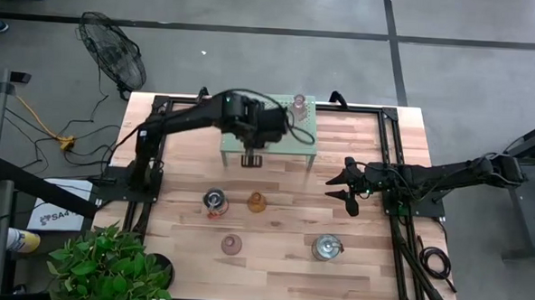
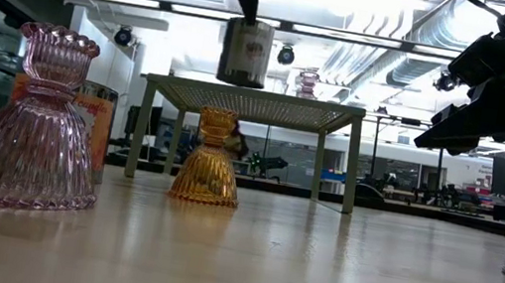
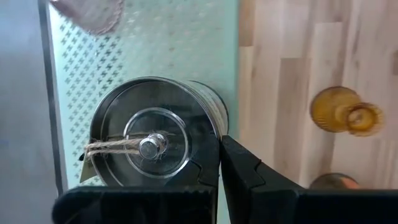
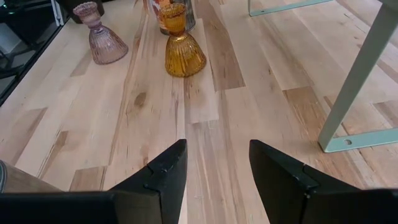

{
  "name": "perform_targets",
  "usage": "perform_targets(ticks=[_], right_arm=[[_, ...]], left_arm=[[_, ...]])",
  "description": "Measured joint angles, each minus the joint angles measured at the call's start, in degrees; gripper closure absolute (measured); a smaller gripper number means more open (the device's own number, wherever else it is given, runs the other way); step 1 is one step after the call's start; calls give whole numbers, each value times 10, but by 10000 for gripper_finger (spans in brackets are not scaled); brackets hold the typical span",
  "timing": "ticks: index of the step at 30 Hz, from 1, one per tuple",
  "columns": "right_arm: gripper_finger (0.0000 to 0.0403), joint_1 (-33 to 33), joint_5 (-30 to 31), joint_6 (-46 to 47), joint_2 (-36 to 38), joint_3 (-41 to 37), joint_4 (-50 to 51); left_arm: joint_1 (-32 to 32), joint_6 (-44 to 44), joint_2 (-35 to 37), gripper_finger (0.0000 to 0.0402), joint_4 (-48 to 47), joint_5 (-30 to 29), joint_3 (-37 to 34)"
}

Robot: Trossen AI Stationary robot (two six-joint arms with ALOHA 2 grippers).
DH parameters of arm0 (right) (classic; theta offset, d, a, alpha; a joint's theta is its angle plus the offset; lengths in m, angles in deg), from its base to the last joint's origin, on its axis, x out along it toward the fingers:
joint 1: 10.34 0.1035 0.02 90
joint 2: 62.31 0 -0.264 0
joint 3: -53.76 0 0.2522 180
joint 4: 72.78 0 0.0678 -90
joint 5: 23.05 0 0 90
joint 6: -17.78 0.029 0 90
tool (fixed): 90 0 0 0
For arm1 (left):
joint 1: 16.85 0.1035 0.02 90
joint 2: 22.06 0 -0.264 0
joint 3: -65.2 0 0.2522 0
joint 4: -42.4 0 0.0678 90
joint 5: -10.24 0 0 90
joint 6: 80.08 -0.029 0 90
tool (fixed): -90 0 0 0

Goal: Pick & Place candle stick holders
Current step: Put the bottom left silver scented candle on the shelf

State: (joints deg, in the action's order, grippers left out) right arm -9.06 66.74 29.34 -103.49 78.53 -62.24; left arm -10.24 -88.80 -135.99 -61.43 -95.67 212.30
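Note:
My left gripper point(image 1: 252, 156) is shut on a clear-silvery jar-like holder point(image 3: 152, 146) over the near edge of the green perforated shelf point(image 1: 268, 132). In the low view the jar point(image 2: 246, 52) hangs right above the shelf top point(image 2: 254, 97). A pale pink holder point(image 1: 298, 104) stands on the shelf's far side. On the table stand a silvery jar point(image 1: 214, 202), the amber holder point(image 1: 257, 201), a pink holder point(image 1: 232, 245) and another silvery jar point(image 1: 327, 248). My right gripper point(image 1: 343, 185) is open and empty, right of the shelf. My left gripper pinches the jar's rim point(image 3: 216, 127) between its two fingers, one finger point(image 3: 202, 180) inside the jar and one point(image 3: 242, 171) outside. The fingers come from above, pointing down. The jar hangs upright below them; whether its base touches the shelf top I cannot tell.
The shelf's thin legs point(image 4: 357, 87) stand on the wooden table near my right gripper point(image 4: 214, 155). A black frame point(image 1: 393, 165) runs along the table's sides. A fan point(image 1: 114, 48) and a plant point(image 1: 109, 265) stand off the table at the left.

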Motion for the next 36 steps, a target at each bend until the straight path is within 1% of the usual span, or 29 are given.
perform_targets(ticks=[4,7,13,21,24,31,36], right_arm=[[235,0,0,0,0,0,0],[235,0,0,1,0,0,0],[235,0,0,2,0,0,0],[235,0,5,4,0,0,0],[235,0,13,4,0,0,0],[235,0,13,15,0,0,0],[235,0,13,19,0,0,0]], left_arm=[[38,-31,8,401,0,19,-1],[64,-63,12,401,0,21,-1],[110,-118,14,401,0,53,-1],[155,-195,14,401,0,55,-1],[173,-211,14,401,0,66,-1],[212,-230,14,401,0,70,-1],[241,-230,14,401,0,102,-1]])
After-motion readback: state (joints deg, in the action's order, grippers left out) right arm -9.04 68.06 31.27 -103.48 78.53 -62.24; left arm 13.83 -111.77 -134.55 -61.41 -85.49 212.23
